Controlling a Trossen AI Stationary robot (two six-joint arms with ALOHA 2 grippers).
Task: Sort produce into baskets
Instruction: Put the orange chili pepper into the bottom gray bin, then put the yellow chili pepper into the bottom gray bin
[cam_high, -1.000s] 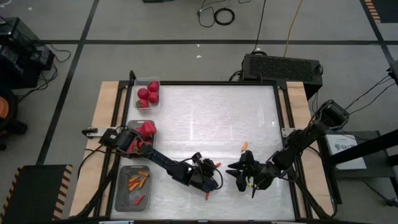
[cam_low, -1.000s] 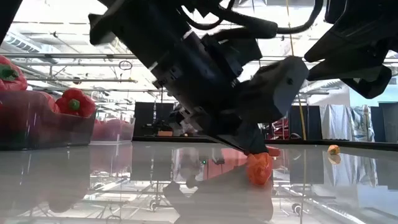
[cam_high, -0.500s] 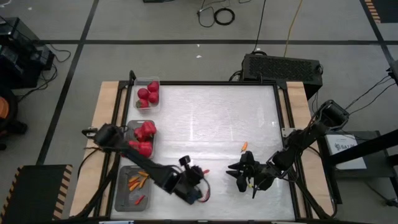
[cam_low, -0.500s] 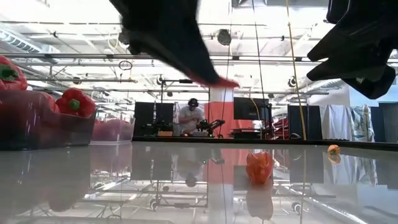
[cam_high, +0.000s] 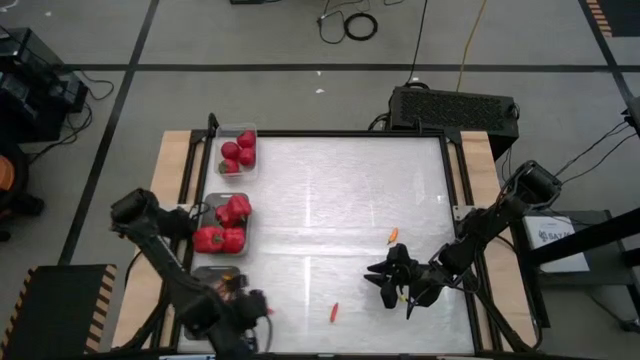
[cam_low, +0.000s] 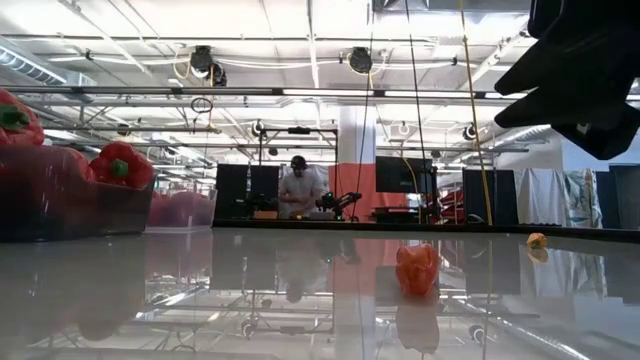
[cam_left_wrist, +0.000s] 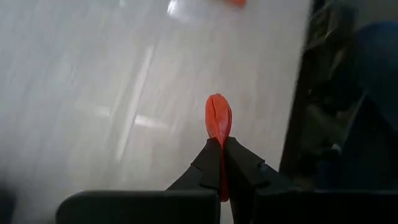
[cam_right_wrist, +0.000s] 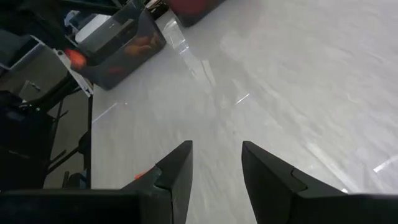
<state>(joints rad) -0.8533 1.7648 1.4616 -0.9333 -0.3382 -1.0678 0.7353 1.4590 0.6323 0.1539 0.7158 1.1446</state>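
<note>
In the clear basket (cam_high: 238, 151), tomatoes (cam_high: 239, 151); in a grey one (cam_high: 208, 219), bell peppers (cam_high: 226, 225).

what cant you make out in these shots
- High view: the left gripper covers most of the chili basket, so its contents are hidden.
- Left wrist view: the held chili's lower end is hidden between the fingers.
- Low view: the right gripper is cut off by the frame edge.
</note>
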